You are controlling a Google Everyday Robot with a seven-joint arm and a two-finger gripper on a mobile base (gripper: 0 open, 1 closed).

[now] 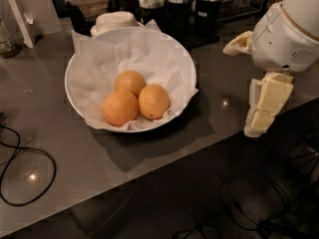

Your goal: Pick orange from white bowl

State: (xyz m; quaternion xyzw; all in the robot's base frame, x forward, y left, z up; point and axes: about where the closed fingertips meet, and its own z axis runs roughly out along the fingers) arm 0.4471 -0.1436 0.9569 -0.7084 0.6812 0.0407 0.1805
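White crumpled paper [149, 54] lines the white bowl [75, 101], which you will find left of centre on the grey table [65, 148]. It holds three fruits packed together and touching. The orange [154, 101] lies at the right of the cluster, slightly oval and yellowish, with a small dark dot low on its skin. A rounder, deeper-orange fruit [120, 108] sits at its left, and a smaller round one [130, 81] behind them. The gripper [261, 118] hangs at the right, off the table's near edge and well apart from the bowl, holding nothing. It is set fully open. Just behind the bowl sits a small cream domed dish [115, 21], and a black cable [27, 183] loops on the table at your left.
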